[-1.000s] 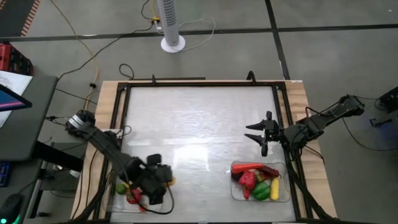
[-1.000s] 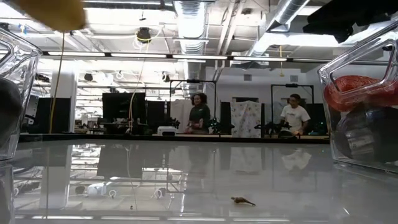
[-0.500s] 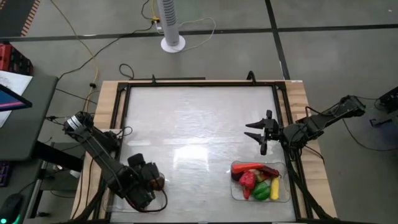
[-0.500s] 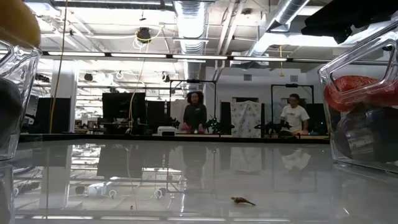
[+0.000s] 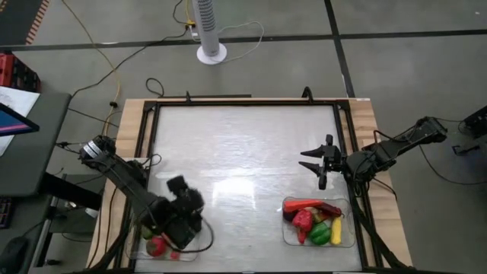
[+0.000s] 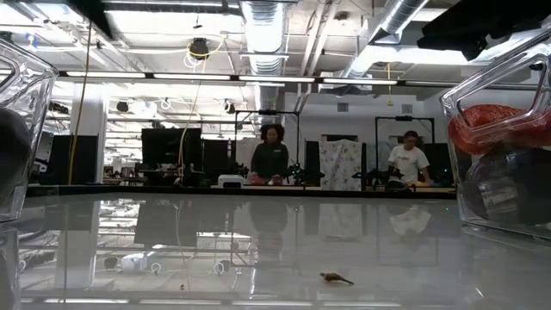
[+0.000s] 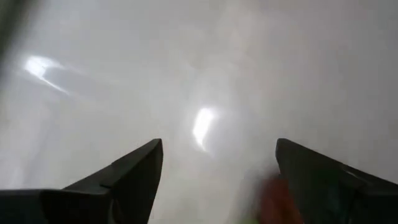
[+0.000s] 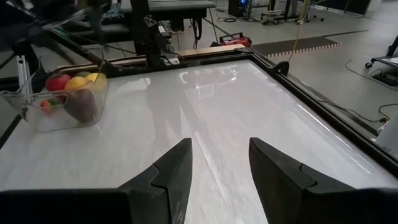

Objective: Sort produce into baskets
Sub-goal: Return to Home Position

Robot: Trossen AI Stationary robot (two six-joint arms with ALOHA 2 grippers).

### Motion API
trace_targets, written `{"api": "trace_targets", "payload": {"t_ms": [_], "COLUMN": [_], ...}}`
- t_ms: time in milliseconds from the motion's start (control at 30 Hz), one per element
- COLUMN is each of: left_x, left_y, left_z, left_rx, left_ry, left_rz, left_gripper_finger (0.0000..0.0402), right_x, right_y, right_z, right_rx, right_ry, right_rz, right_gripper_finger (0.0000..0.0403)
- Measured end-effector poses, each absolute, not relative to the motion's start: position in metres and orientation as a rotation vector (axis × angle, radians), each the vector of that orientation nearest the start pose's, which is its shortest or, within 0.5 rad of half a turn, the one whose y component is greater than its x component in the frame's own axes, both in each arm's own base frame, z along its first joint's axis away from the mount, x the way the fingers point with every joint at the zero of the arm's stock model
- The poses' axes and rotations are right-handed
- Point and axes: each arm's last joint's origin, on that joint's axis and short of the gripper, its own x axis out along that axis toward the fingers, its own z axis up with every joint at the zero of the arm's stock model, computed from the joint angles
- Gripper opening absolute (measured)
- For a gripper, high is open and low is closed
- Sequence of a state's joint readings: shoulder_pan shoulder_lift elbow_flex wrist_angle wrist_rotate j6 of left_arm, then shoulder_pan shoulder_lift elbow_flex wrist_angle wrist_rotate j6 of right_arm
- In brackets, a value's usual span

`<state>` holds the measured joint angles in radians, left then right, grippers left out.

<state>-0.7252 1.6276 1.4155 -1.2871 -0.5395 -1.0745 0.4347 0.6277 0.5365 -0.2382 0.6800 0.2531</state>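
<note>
My left gripper (image 5: 183,201) hangs open and empty over the far right part of the left basket (image 5: 152,253), a clear tray at the table's near left corner. Its fingers (image 7: 127,174) stand wide apart above bare table. The basket holds red (image 5: 157,245) and green pieces; the right wrist view shows it (image 8: 37,118) with red, yellow and dark purple produce. The right basket (image 5: 348,242), near right, holds a carrot, red, green, yellow and dark pieces (image 5: 313,221). My right gripper (image 5: 315,164) waits open above the table, beyond that basket.
A black frame (image 5: 243,103) rims the glossy white table. A small dark scrap (image 6: 336,278) lies on the table's near part. The middle and far parts of the tabletop (image 5: 243,152) show bare. People stand in the room behind (image 6: 269,159).
My left gripper has dipped toward the table's near left corner over the left basket, then come back up and toward the far edge. The yellow piece that showed at the low view's top left has sunk and gone from that view.
</note>
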Motion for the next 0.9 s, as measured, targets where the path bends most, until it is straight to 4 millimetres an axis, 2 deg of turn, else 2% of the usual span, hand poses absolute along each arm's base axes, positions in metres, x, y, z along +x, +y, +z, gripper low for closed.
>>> {"api": "trace_targets", "payload": {"t_ms": [133, 233, 367, 600, 733, 900], "left_x": [0.244, 0.244, 0.231, 0.198, 0.182, 0.169], "left_y": [-0.165, -0.156, -0.137, -0.11, -0.088, -0.065], "left_z": [0.285, 0.285, 0.285, 0.257, 0.24, 0.217], "left_rx": [0.137, 0.275, 0.279, 0.244, 0.252, 0.338], "left_ry": [0.905, 0.834, 0.79, 0.696, 0.648, 0.564], "left_rz": [0.577, 0.611, 0.618, 0.533, 0.533, 0.543], "left_gripper_finger": [0.0294, 0.0287, 0.0273, 0.025, 0.0241, 0.0233], "right_x": [0.132, 0.121, 0.11, 0.1, 0.096, 0.095], "right_y": [0.042, 0.037, 0.033, 0.027, 0.022, 0.014], "right_z": [0.268, 0.272, 0.261, 0.226, 0.224, 0.231], "right_rx": [0.054, 0.069, 0.101, 0.185, 0.307, 0.357], "right_ry": [0.245, 0.218, 0.173, 0.219, 0.306, 0.343], "right_rz": [-0.277, -0.283, -0.273, -0.277, -0.332, -0.418], "right_gripper_finger": [0.0184, 0.0177, 0.0165, 0.0164, 0.0166, 0.0166]}}
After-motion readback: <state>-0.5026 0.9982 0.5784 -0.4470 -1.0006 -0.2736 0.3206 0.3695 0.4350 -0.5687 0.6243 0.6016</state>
